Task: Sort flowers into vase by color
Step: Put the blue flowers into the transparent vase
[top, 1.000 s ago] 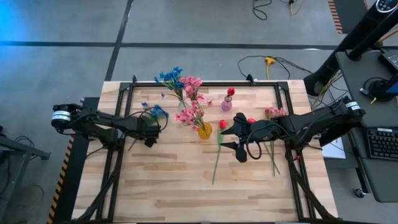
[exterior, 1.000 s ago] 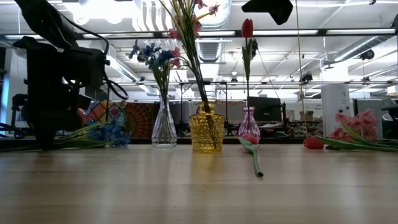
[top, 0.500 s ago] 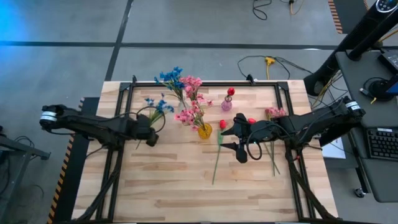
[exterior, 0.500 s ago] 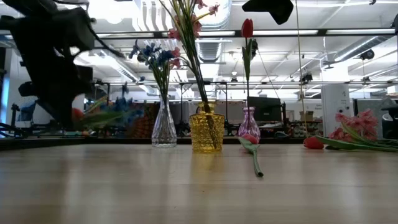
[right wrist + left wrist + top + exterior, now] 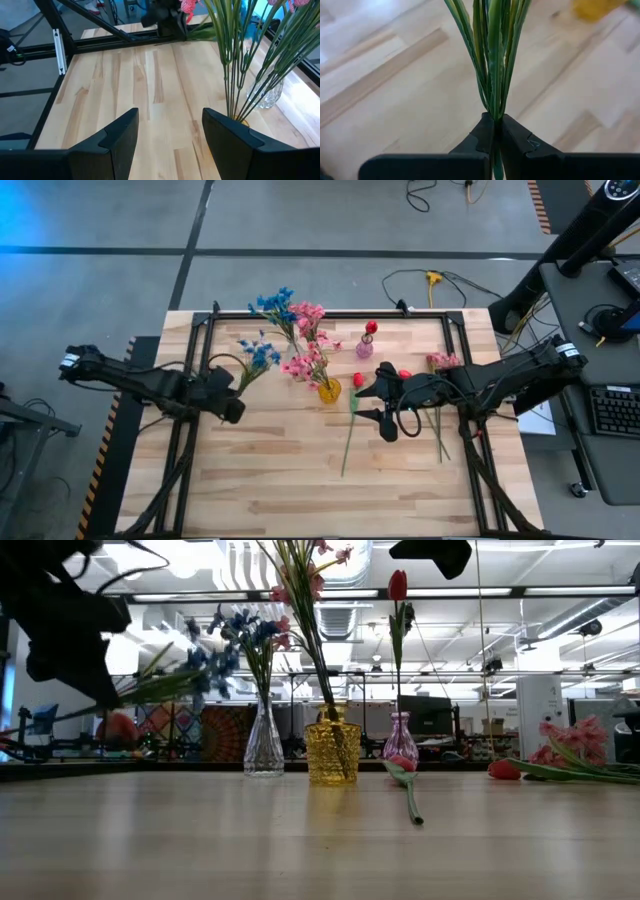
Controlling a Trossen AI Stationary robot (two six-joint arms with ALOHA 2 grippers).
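My left gripper [image 5: 232, 408] is shut on a blue flower [image 5: 258, 352], held clear of the table left of the vases. The blue flower [image 5: 195, 670] slants up toward the clear vase [image 5: 264, 745], which holds blue flowers. Pink flowers stand in the yellow vase [image 5: 329, 390], and a red tulip stands in the small pink vase [image 5: 364, 351]. Another red tulip [image 5: 350, 430] lies on the table under my right gripper [image 5: 385, 415], which hovers open and touches nothing. Pink flowers [image 5: 443, 361] lie at the right. My left gripper pinches the blue flower's bundle of thin green stems [image 5: 495, 107] between its two fingers [image 5: 481, 134], partway along the stems. The stems run on forward past the fingertips and fan out. The flower is lifted clear, its blossoms higher than the gripper.
A loose red bud [image 5: 405, 374] lies beside the right gripper. The three vases stand in a row across the table's far middle, with tall stems [image 5: 235, 65] above them. Bare wood [image 5: 280, 470] fills the near half of the table.
My left gripper has risen, tipping its fingers upward. It has stayed shut on the blue flower. The flower has been lifted off the table and now slants up toward the clear vase.
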